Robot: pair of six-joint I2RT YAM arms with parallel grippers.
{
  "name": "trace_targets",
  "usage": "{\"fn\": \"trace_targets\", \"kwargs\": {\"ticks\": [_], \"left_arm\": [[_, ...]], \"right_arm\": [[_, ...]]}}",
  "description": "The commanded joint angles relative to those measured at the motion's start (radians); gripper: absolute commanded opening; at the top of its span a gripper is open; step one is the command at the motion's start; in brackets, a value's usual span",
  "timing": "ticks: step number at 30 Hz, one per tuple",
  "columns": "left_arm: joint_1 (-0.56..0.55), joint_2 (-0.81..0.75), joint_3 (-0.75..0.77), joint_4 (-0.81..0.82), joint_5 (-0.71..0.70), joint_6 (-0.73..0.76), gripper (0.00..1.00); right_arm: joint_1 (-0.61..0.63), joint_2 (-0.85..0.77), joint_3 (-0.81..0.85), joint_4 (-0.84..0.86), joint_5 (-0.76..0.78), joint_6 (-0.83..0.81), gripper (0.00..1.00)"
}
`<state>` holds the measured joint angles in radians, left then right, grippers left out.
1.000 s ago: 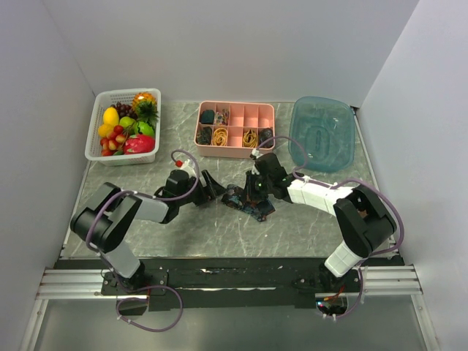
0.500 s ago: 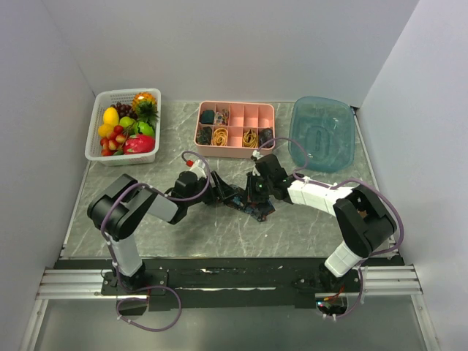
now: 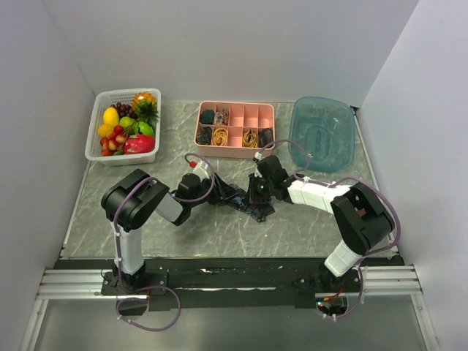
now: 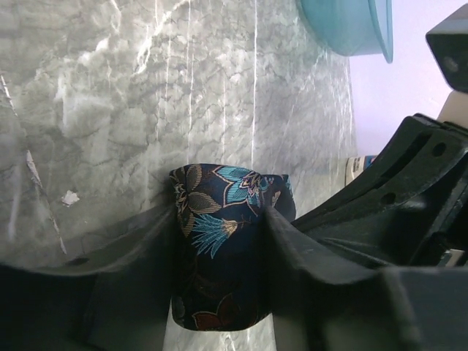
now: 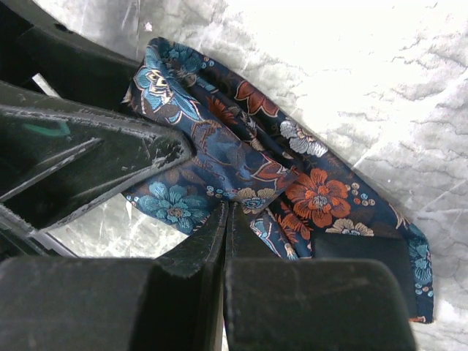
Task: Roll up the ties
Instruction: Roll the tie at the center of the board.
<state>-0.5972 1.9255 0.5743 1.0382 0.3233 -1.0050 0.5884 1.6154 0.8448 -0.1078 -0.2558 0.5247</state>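
A dark navy tie (image 3: 246, 205) with reddish, blue and tan flowers lies bunched on the marble table (image 3: 146, 157) between my two grippers. In the left wrist view its rolled end (image 4: 219, 234) stands between my left gripper's (image 4: 221, 219) fingers, and both pads touch the fabric. That left gripper (image 3: 223, 194) reaches in from the left. My right gripper (image 3: 254, 195) comes from the right, shut, with its joined tips (image 5: 228, 206) resting on the tie's folded cloth (image 5: 314, 197). The left finger (image 5: 95, 146) shows beside it.
A pink divided tray (image 3: 235, 152) behind the grippers holds dark rolls and yellow-orange bands. A white basket (image 3: 91, 143) of toy fruit sits at the back left. A clear blue tub (image 3: 349, 142) stands at the back right, its edge also in the left wrist view (image 4: 351, 29).
My left gripper has moved right from beside the tie onto its rolled end, and its jaws have narrowed around it. The right gripper has stayed on the tie.
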Motion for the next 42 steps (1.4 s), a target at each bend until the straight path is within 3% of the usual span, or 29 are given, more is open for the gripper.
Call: {"fn": "trace_targets", "kwargs": {"ticks": [1,11,18,22,26,42], "left_arm": [[-0.023,0.001,0.004,0.034,0.002,0.003,0.44],[-0.024,-0.123,0.053,-0.177,-0.033,0.094,0.24],[-0.038,-0.246,0.172,-0.53,-0.16,0.226,0.22],[-0.062,-0.275,0.263,-0.798,-0.255,0.325,0.22],[-0.088,-0.28,0.329,-0.956,-0.354,0.397,0.21],[-0.233,-0.203,0.565,-1.328,-0.725,0.513,0.23]], "right_arm": [[-0.002,0.049,-0.023,-0.01,0.018,-0.009,0.0],[0.001,0.107,0.022,0.026,-0.022,-0.014,0.0],[0.022,0.175,0.109,0.045,-0.06,-0.002,0.0],[0.027,0.205,0.148,0.056,-0.08,0.011,0.0],[0.027,0.178,0.152,0.06,-0.088,0.015,0.0],[-0.021,-0.017,0.074,0.014,-0.023,-0.003,0.0]]}}
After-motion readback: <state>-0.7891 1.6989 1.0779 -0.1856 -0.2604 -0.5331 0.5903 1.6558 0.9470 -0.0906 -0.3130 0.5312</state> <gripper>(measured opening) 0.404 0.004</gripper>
